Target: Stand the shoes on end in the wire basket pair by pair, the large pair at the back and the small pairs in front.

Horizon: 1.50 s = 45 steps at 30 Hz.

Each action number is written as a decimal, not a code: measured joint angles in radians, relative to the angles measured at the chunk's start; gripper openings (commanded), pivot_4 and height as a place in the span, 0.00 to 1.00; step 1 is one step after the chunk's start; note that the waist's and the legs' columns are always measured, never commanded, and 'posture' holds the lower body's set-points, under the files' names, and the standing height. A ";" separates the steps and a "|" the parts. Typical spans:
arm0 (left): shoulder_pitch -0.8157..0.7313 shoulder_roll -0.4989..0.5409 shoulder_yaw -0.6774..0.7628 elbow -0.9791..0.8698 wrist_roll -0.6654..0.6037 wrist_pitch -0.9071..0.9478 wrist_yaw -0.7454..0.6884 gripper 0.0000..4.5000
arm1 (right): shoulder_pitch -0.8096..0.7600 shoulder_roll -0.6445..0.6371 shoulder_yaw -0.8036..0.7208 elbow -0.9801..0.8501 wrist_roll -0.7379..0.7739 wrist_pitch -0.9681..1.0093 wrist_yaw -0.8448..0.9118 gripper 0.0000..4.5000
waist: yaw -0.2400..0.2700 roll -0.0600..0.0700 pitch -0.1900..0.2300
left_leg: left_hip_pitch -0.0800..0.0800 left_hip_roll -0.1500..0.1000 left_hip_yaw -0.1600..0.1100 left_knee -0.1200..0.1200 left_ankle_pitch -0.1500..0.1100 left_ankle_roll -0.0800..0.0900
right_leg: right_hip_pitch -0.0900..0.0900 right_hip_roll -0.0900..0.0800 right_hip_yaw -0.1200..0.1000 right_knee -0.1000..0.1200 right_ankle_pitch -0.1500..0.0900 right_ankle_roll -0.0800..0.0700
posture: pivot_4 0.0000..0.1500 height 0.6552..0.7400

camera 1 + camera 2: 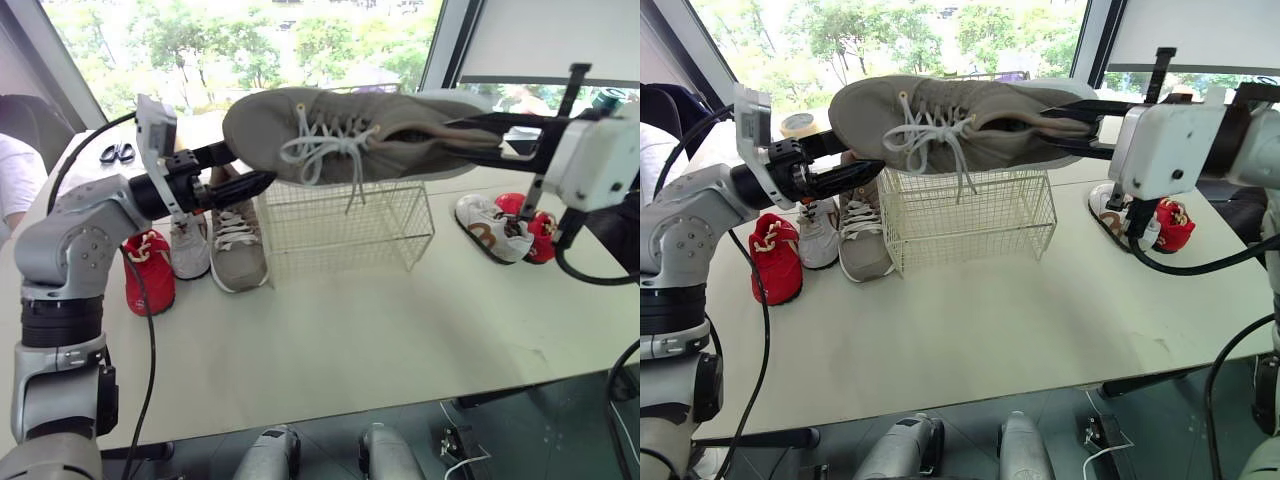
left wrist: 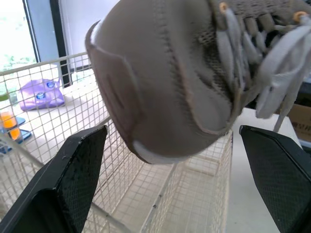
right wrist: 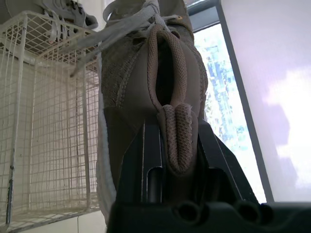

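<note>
White table [image 1: 350,330] before a sunlit window with trees. Wire basket [image 1: 345,225], one, centre of frame, empty. Large shoes, two: large grey shoe [image 1: 340,130] aloft across upper centre, above the basket, clamped at the heel by right gripper [image 1: 1085,125]; its mate [image 1: 236,245] on the table just left of the basket. Left gripper [image 1: 238,168] spread wide about the toe, not touching. Small shoes, four: red shoe [image 1: 148,270] and pale shoe [image 1: 188,248] at left, white shoe [image 1: 487,228] and second red shoe [image 1: 537,230] at right. Likely risks: droop or slip from heel-only pinch; dangling laces snagging on the wire rim.

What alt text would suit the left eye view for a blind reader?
A large grey shoe hangs sideways above the wire basket, its heel clamped in the right tool, the open left tool at its toe. Its mate and four small shoes sit on the white table.
</note>
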 measured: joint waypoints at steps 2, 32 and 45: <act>0.000 0.000 0.001 0.009 0.001 0.000 -0.001 1.00 | 0.001 0.000 0.007 0.005 -0.016 -0.036 0.006 0.04 | 0.000 0.000 0.000 | 0.000 0.000 0.000 0.000 0.000 0.000 | 0.000 0.000 0.000 0.000 0.000 0.000 | 1.00 1.00; 0.074 -0.289 0.111 -0.089 -0.113 0.043 0.255 0.15 | 0.090 0.158 -0.343 0.008 0.522 0.789 -0.359 1.00 | 0.008 -0.001 0.000 | 0.000 -0.001 -0.002 0.002 0.000 0.000 | 0.002 -0.001 0.000 0.001 0.000 0.000 | 1.00 1.00; 0.087 -0.395 0.122 -0.157 -0.228 0.044 0.396 0.15 | 0.271 0.523 -0.440 -0.070 1.063 0.977 -0.751 1.00 | -0.001 -0.001 -0.001 | 0.001 0.000 0.000 0.003 0.000 0.000 | 0.001 0.000 0.001 0.004 0.000 0.000 | 1.00 1.00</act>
